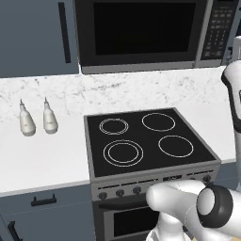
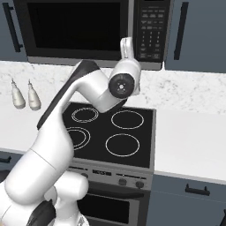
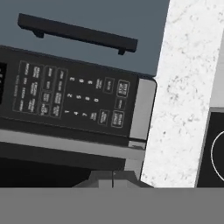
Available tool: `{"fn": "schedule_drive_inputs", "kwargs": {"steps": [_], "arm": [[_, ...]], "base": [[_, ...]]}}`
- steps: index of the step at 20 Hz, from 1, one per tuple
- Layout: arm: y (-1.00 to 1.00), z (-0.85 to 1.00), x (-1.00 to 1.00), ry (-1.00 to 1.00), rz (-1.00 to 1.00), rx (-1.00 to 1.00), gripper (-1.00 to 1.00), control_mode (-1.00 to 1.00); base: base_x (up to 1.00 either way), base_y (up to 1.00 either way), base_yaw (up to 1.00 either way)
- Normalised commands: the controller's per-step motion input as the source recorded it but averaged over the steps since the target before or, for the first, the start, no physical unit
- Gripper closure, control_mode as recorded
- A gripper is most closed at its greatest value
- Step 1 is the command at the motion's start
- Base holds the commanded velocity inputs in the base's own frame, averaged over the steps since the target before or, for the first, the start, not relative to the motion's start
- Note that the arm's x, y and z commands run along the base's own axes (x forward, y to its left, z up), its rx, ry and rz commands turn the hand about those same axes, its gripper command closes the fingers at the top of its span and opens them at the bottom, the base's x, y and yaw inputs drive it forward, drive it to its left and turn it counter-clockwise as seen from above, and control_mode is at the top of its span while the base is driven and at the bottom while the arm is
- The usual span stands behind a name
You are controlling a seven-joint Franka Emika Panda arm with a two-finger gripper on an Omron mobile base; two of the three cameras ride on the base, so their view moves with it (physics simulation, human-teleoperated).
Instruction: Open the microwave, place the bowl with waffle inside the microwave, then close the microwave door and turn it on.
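While tool (image 3: 113, 178) closed by microwave (image 1: 141, 33) keypad (image 3: 72, 94) | two bottles (image 1: 36, 118) left of stovetop (image 1: 143, 141)

The microwave (image 1: 155, 33), a wide black box with steel-grey trim, hung above the stovetop. Its door (image 1: 141, 30), dark-windowed, stood shut. The keypad (image 3: 72, 94) lay at its right side between grey-blue cabinets.
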Motion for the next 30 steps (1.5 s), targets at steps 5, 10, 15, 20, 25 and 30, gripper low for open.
{"fn": "schedule_drive_inputs", "kwargs": {"steps": [5, 10, 15, 20, 25, 30], "arm": [[0.0, -0.09, 0.49, 0.0, -0.01, 0.09, 1.0, -1.0], [-0.03, -0.07, 0.47, 0.0, -0.01, 0.1, 1.0, -1.0], [-0.14, 0.0, 0.43, 0.0, 0.0, 0.13, 1.0, -1.0], [-0.09, -0.01, 0.42, 0.0, 0.0, 0.12, 1.0, -1.0], [-0.05, -0.1, 0.46, 0.0, 0.0, 0.09, 1.0, -1.0], [-0.07, -0.2, 0.53, 0.0, 0.0, 0.06, 1.0, -1.0]], "base": [[0.0, 0.0, 0.0], [0.0, 0.0, 0.0], [0.0, 0.0, 0.0], [0.0, 0.0, 0.0], [0.0, 0.0, 0.0], [0.0, 0.0, 0.0]]}}
